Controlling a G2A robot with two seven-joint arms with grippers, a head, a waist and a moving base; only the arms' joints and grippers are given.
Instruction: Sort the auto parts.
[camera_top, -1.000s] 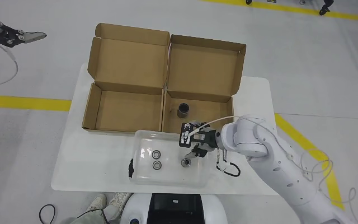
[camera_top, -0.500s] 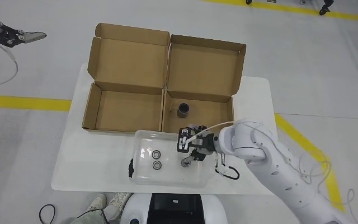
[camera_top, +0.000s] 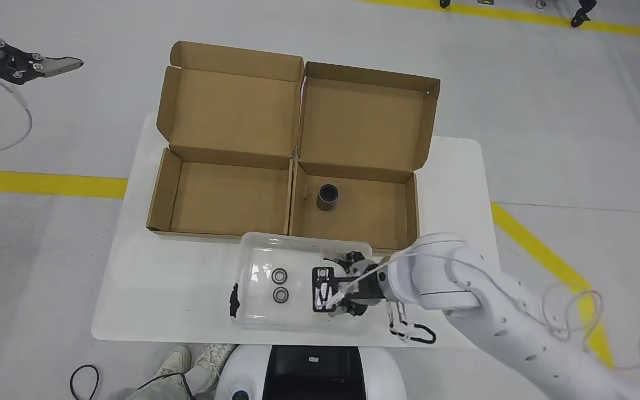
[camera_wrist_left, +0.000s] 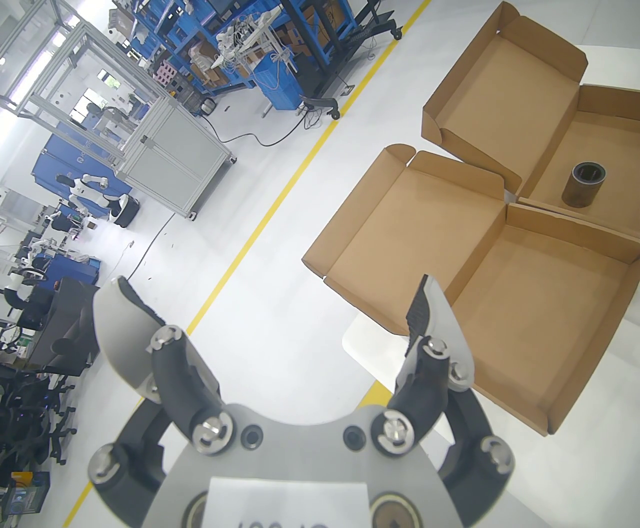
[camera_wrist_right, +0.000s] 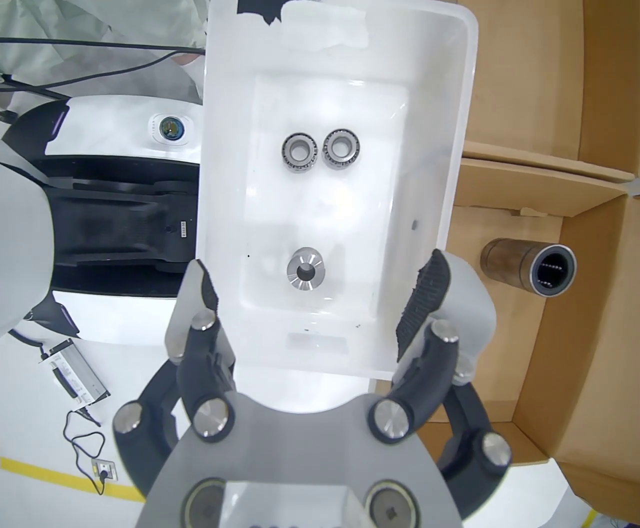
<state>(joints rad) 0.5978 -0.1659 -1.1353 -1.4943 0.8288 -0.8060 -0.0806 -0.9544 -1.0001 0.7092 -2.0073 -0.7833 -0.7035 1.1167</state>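
Top view, read left to right: the left gripper (camera_top: 42, 66) hangs well off the table (camera_top: 140, 290), fingers spread wide and holding nothing. Next comes the left cardboard box (camera_top: 220, 200), lid folded back. In front of it, a clear plastic bin (camera_top: 300, 238) holds a ring bearing (camera_wrist_right: 299, 151) and a second ring bearing (camera_wrist_right: 342, 148) side by side, and apart from them a small steel bushing (camera_wrist_right: 305, 270). The right gripper (camera_wrist_right: 320, 277) hovers over that bushing, wide open and empty. The bushing looks solid, stiff, heavy for its size and slick, so a hold across its round wall seems best. The bin's walls may crowd the fingers. Behind, the right cardboard box (camera_top: 385, 215) holds a dark cylinder (camera_top: 327, 195). A small grey device (camera_wrist_right: 75, 374) on a black cable lies on the floor near the robot's base.
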